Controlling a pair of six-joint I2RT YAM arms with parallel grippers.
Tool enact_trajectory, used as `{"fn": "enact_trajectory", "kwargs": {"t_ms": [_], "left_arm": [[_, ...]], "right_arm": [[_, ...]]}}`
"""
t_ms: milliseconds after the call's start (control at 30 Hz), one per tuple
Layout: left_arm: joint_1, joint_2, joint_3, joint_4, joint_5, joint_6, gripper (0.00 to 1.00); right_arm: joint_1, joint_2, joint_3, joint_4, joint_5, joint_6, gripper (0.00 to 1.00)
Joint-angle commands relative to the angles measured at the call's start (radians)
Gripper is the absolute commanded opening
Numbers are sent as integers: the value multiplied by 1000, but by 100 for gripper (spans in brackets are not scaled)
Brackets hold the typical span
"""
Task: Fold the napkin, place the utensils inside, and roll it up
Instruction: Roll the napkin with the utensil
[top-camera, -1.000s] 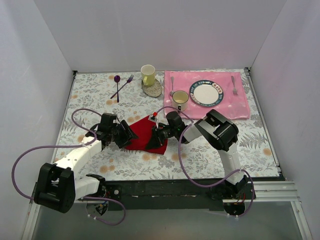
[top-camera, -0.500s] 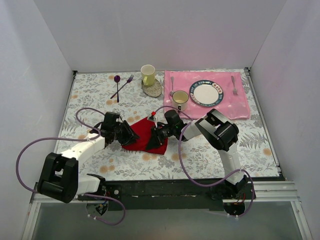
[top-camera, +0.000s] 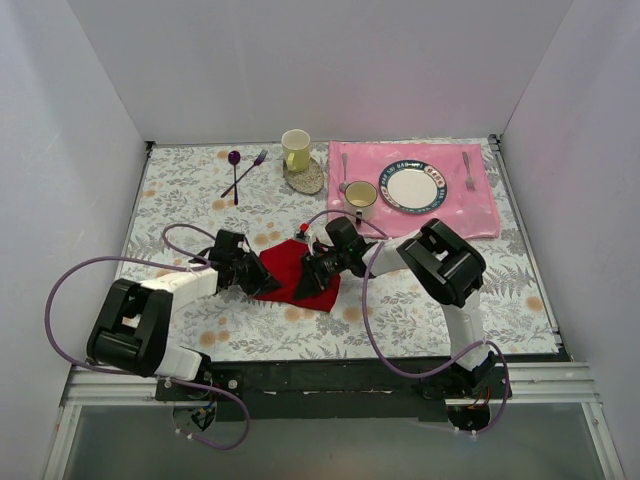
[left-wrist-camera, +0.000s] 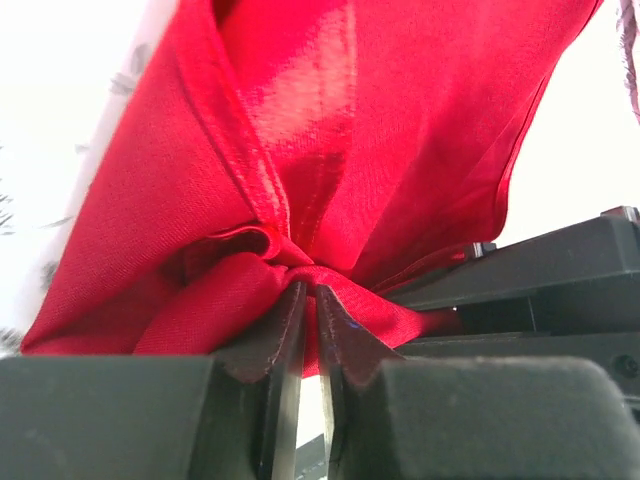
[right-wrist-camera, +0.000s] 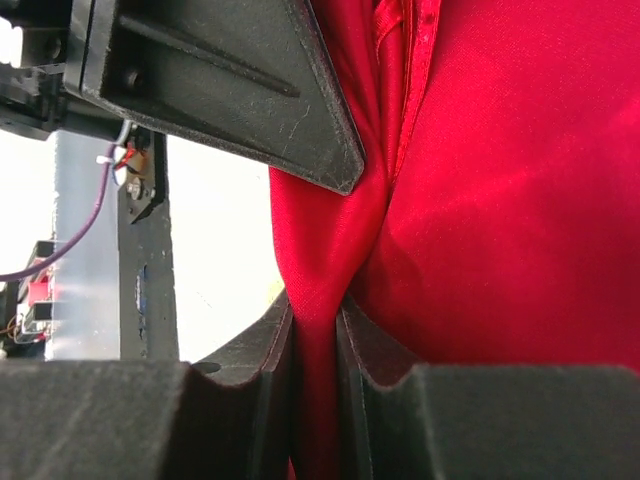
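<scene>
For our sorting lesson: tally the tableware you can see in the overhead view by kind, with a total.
Mugs: 2
Plate: 1
Forks: 2
Spoons: 2
Total: 7

Both arms are stretched low and inward toward the napkin (top-camera: 284, 266). The left end effector (left-wrist-camera: 305, 300) is closing on a bunched fold at the napkin's left side, and the right end effector (right-wrist-camera: 315, 320) is pinched on a fold at its right side.
</scene>
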Motion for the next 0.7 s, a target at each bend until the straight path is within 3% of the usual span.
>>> {"fn": "enact_trajectory", "kwargs": {"t_ms": [0,233,367,667], "left_arm": [[-6,111,-22,-68,-50,33,9],[-6,188,30,-120,-74,72,5],[-6,171,53,-134,-74,78,5],[-6,151,71,-155,-74,76,4]], "right_arm": [[7,-9,2,-353,228,-133,24],[35,-97,175,-657,360,-266,50],[59,-135,262,-807,557,-320,64],[231,-285,315,-875,1019,-405,77]]}}
